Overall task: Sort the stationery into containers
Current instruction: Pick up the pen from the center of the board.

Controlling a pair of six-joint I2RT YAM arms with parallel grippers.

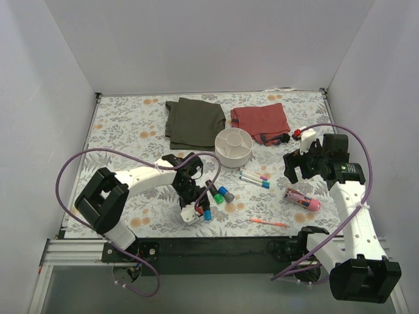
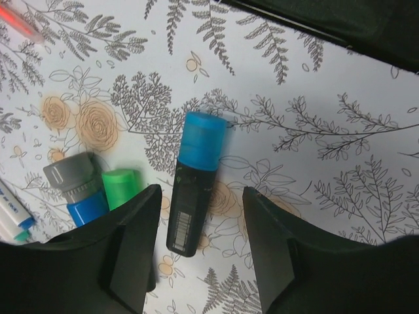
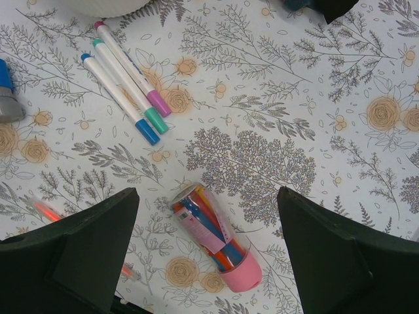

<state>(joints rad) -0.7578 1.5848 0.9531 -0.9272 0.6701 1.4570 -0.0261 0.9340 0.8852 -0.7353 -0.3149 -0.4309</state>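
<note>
My left gripper (image 1: 196,203) is open and low over the table. In the left wrist view its jaws (image 2: 200,255) stand either side of the rear end of a black marker with a blue cap (image 2: 193,183), not touching it. A green-capped marker (image 2: 121,188) and a grey-capped marker (image 2: 72,180) lie just left of it. My right gripper (image 1: 298,171) is open and empty above the fat pink tube (image 3: 213,239). Three thin white pens (image 3: 124,85) lie near the white divided bowl (image 1: 234,148). A thin pink-orange pen (image 1: 268,222) lies near the front edge.
A folded olive cloth (image 1: 194,121) and a folded red cloth (image 1: 260,121) lie behind the bowl. White walls close in the table on three sides. The black front rail (image 1: 216,245) runs along the near edge.
</note>
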